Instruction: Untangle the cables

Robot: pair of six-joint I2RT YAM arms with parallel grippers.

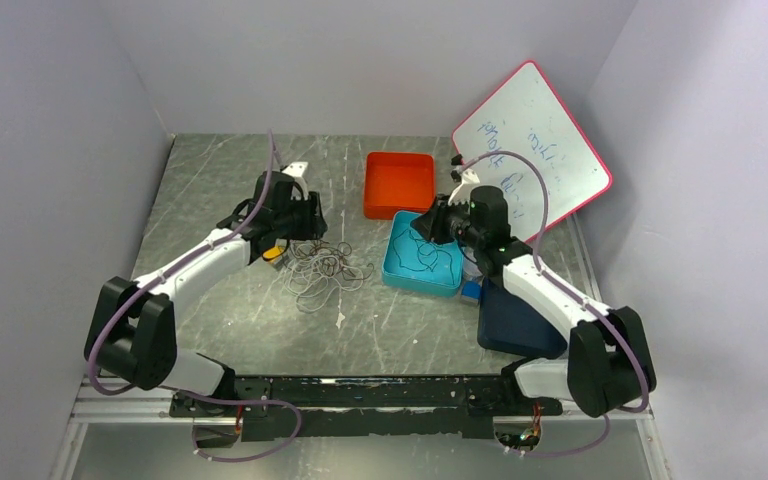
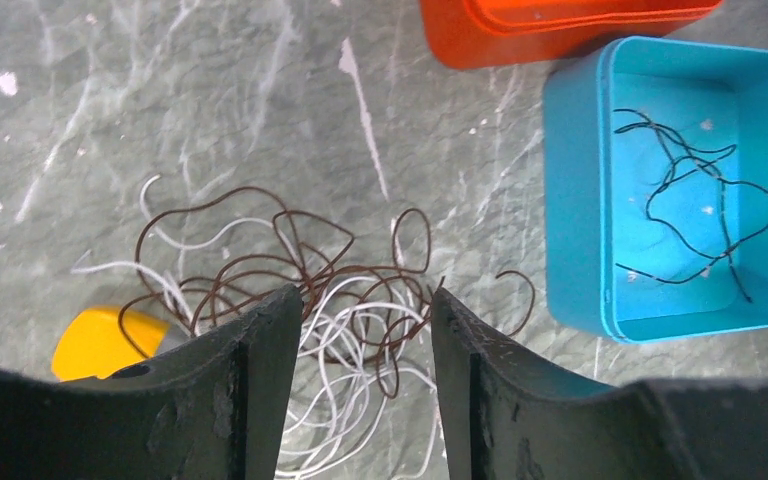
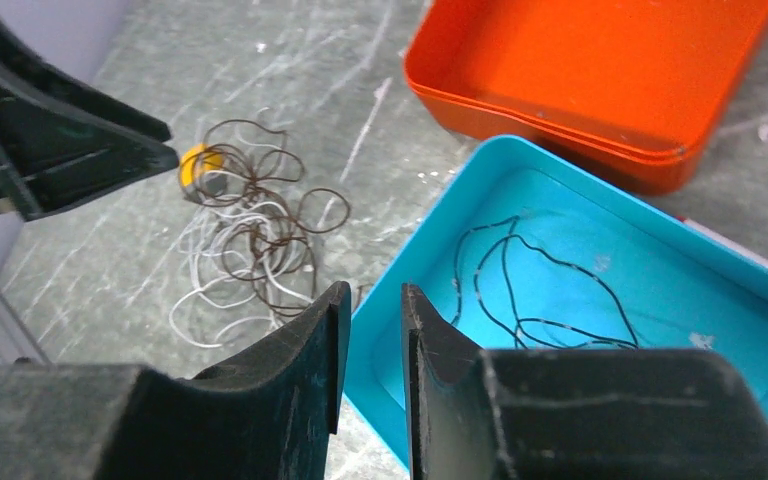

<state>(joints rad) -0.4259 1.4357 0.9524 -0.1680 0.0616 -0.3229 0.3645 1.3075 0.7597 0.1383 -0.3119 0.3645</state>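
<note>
**Knot of cables sits under one gripper, one strand already binned**

Brown and white cords lie in a loose heap on the scratched table, their loops threaded through one another. A small yellow object lies at the heap's edge. The left gripper hangs directly above the heap, its two fingers spread well apart with nothing between them. In its wrist view the loops show through the gap, and whether the fingertips touch the cords cannot be told. The placement reads as an arm lined up to pick a strand out of the pile.

Near the heap stands a blue tray. In it a single black cable lies by itself in open curves, crossing no other cord. The tray appears to be the sorting place for freed strands. An orange tray sits just beyond the blue one and, as far as the views show, holds nothing.

The right gripper hovers over the back part of the blue tray. Its fingers are parted only by a narrow slot. No cord is seen in that slot or hanging from it, so the gripper looks empty-handed. By this reckoning the job is at an early stage, with one cable apart and the brown and white ones not yet separated.
</note>
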